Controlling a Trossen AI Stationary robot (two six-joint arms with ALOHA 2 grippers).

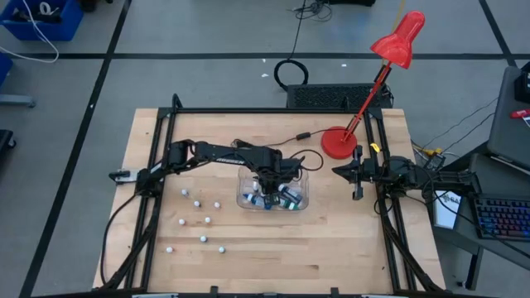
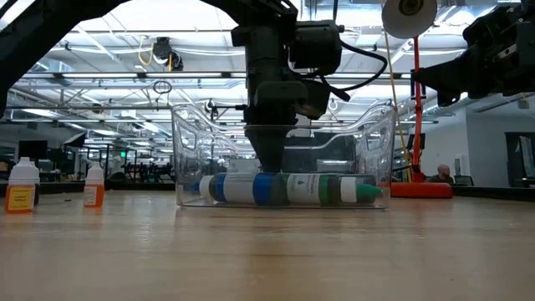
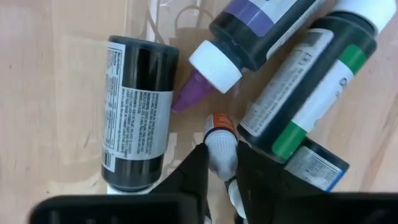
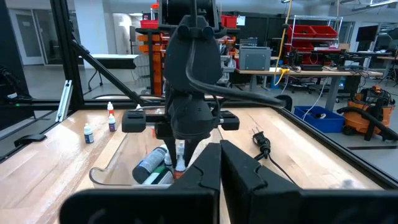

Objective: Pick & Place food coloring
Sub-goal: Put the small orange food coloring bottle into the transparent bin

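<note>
Left gripper point(image 3: 221, 165) clenched on an orange-tipped food coloring bottle point(image 3: 221, 140), centre frame.
I hold it low inside the clear tub point(image 1: 301, 197) among the bottles lying there, apparently for release; right gripper point(image 1: 358, 192) waits pinched empty, right of the tub.

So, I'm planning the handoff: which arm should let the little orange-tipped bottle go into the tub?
Left. The left gripper is already down inside the clear tub, shut on the orange-tipped bottle. The right gripper waits beside the tub, holding nothing.

Bright, even overhead light; soft shadows; close foreground blurred in wrist views.
</note>
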